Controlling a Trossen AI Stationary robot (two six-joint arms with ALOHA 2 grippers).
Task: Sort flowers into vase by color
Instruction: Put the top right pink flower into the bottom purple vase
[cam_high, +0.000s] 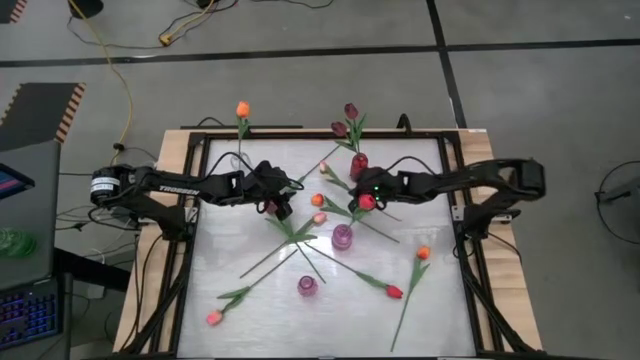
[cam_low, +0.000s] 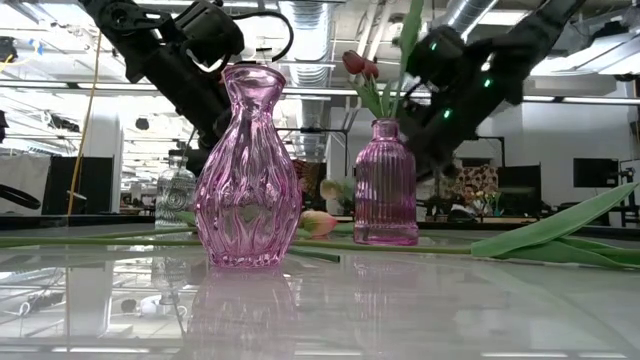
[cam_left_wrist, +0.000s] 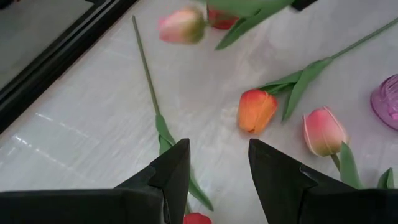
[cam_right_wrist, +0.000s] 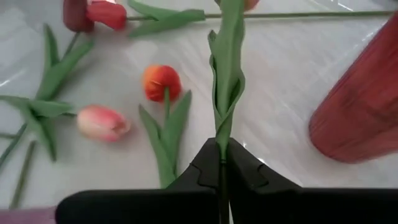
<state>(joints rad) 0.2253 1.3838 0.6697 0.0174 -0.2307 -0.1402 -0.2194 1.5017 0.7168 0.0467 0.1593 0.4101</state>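
Right pincer: jaws closed tight on the thin green stem of one artificial tulip, which rises upright from between the fingers; its head is not identifiable in the wrist view. In the high view this pincer sits near the middle of the surface, slightly toward the far edge, just beside the dark red ribbed glass vase that already holds maroon tulips.

Left pincer: jaws standing part open, holding nothing, hovering over the surface left of centre. An orange tulip head and a pink tulip head lie just ahead of it.

Surface: a glossy white panel in a black frame. More loose tulips are scattered across it toward the near edge, around two pink glass vases.

Room: grey tiled floor with cables beyond the far edge; the low view shows ceiling ducts and dark monitors behind.
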